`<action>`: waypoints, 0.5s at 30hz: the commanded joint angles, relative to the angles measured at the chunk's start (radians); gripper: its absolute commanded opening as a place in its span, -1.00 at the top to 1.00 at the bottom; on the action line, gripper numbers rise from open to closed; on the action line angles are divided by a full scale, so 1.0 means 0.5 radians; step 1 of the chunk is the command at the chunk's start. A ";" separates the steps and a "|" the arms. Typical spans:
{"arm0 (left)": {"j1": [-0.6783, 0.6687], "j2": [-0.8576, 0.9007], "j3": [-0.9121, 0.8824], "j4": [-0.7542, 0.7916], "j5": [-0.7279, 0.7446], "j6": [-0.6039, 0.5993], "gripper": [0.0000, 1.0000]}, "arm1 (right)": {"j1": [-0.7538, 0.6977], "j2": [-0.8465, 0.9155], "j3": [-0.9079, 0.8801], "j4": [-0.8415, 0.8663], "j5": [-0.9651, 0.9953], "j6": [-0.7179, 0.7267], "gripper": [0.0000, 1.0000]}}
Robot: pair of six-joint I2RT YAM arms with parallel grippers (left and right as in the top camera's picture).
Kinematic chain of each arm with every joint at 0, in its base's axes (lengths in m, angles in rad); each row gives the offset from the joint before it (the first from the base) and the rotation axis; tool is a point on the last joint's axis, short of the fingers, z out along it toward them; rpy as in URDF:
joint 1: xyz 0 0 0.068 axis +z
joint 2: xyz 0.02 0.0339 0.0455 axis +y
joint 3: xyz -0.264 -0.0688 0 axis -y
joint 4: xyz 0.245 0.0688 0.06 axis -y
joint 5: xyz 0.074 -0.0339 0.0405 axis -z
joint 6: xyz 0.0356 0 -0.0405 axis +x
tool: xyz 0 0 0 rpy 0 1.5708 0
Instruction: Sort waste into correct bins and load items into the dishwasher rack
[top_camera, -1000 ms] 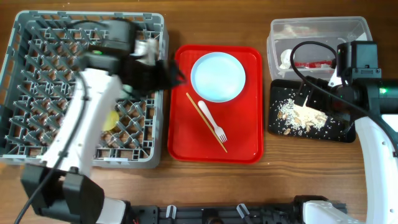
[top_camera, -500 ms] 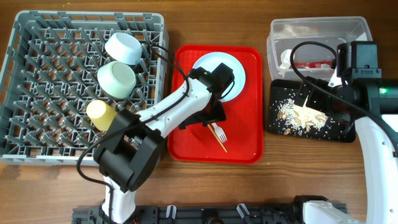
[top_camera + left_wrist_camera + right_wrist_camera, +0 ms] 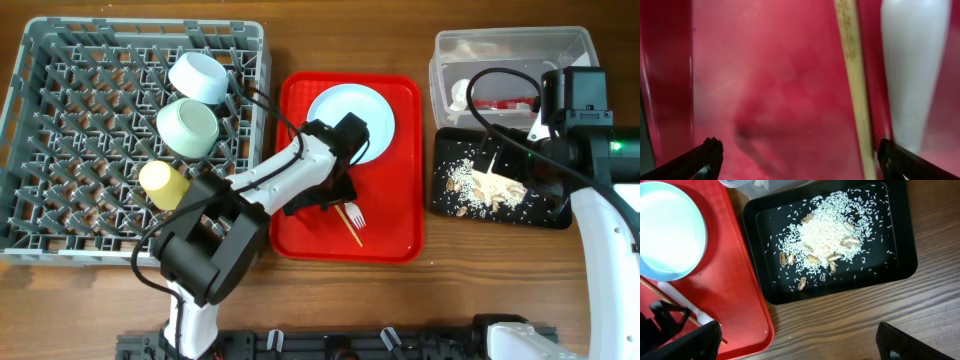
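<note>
My left gripper (image 3: 320,196) (image 3: 800,157) is open, low over the red serving tray (image 3: 392,215). A wooden chopstick (image 3: 855,90) (image 3: 351,227) lies between its fingers, close to the right one. The white fork (image 3: 912,65) (image 3: 354,212) lies just beside it. The pale blue-white plate (image 3: 352,112) sits on the tray's far half. The grey rack (image 3: 60,150) holds a blue bowl (image 3: 203,77), a green bowl (image 3: 188,127) and a yellow cup (image 3: 163,182). My right gripper (image 3: 805,350) is open and empty over the table by the black tray (image 3: 900,265) (image 3: 447,205) of rice crumbs (image 3: 822,230).
The clear tub (image 3: 510,45) at the back right holds a white napkin (image 3: 458,93) and a red sauce packet (image 3: 505,102). The black tray lies just in front of it. A strip of bare wooden table (image 3: 450,290) runs along the front.
My left arm has swung from over the rack to the red tray and has now dropped a little lower toward the chopstick and fork. The right arm has not moved.
</note>
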 commanded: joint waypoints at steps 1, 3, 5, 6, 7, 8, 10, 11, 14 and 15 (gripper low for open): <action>0.021 0.018 -0.111 0.069 -0.036 -0.031 -0.99 | -0.006 0.021 0.014 -0.002 -0.033 0.003 -1.00; 0.021 0.018 -0.185 0.155 -0.014 -0.030 -0.93 | -0.006 0.021 0.014 -0.002 -0.033 0.007 -0.99; 0.021 0.018 -0.195 0.147 -0.013 -0.030 -0.46 | -0.006 0.021 0.014 -0.003 -0.033 0.008 -0.99; 0.021 0.018 -0.194 0.146 -0.013 -0.030 -0.24 | -0.006 0.021 0.014 -0.002 -0.033 0.008 -0.99; 0.021 0.018 -0.195 0.146 -0.013 -0.030 -0.06 | -0.006 0.021 0.014 -0.002 -0.034 0.008 -0.99; 0.021 0.018 -0.195 0.146 -0.013 -0.030 0.04 | -0.006 0.021 0.014 -0.002 -0.034 0.008 -0.99; 0.021 0.018 -0.195 0.145 -0.007 -0.030 0.17 | -0.006 0.021 0.014 -0.002 -0.033 0.007 -0.99; 0.021 0.018 -0.194 0.144 -0.007 -0.030 0.34 | -0.006 0.021 0.014 -0.002 -0.033 0.007 -0.99; 0.021 0.018 -0.194 0.144 -0.007 -0.030 0.79 | -0.006 0.021 0.014 -0.002 -0.033 0.007 -1.00; 0.021 0.018 -0.194 0.145 -0.007 -0.030 0.89 | -0.006 0.021 0.014 -0.002 -0.033 0.008 -0.99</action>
